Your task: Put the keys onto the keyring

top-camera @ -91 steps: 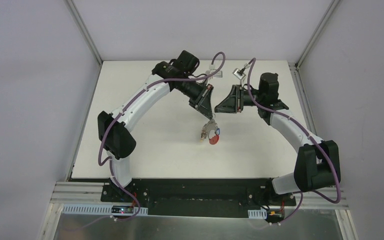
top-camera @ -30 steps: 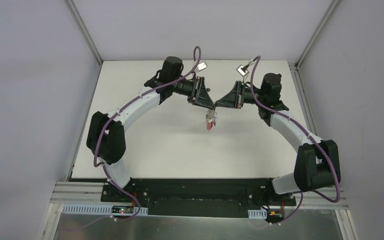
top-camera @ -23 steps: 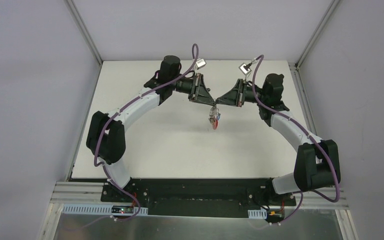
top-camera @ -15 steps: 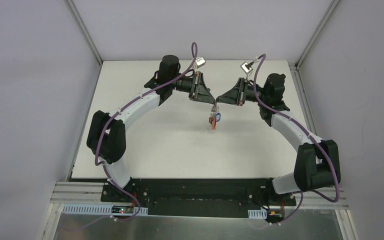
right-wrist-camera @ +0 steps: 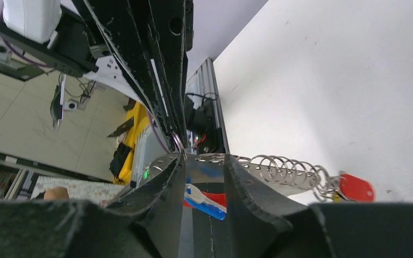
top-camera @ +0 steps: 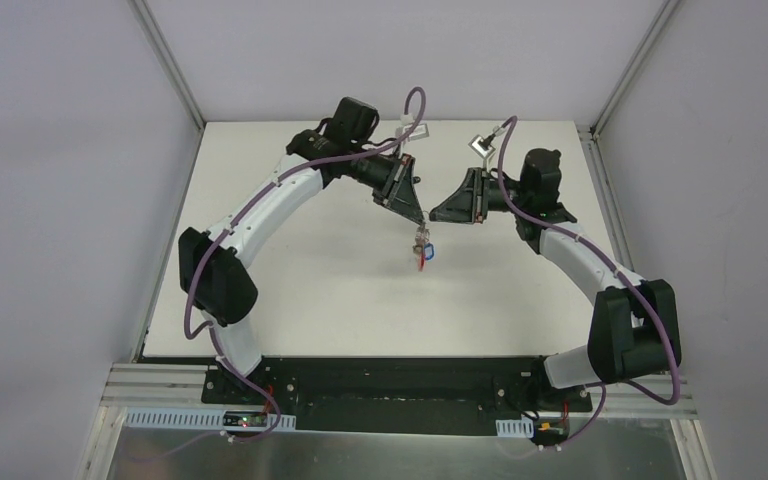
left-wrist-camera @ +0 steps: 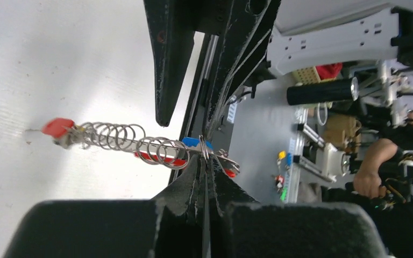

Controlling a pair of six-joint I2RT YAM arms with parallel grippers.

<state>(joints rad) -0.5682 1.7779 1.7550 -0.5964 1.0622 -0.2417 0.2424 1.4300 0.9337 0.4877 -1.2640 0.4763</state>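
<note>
White tabletop (top-camera: 300,290), grey walls on three sides. My left gripper (left-wrist-camera: 204,159) is clamped fully closed, pinching a thin wire loop at one end of the keyring (left-wrist-camera: 123,141). The keyring hangs from those tips down toward mid-table; can't tell if its low end touches the surface. It reads as a metal bar strung with a row of split rings. Keys on it: red-headed key (left-wrist-camera: 58,127) at the far end, blue-headed key (left-wrist-camera: 196,142) close to the pinch. My right gripper (right-wrist-camera: 204,159) sits just beside the left tips, jaws partly parted, gripping nothing. The keyring shows through the gap.
</note>
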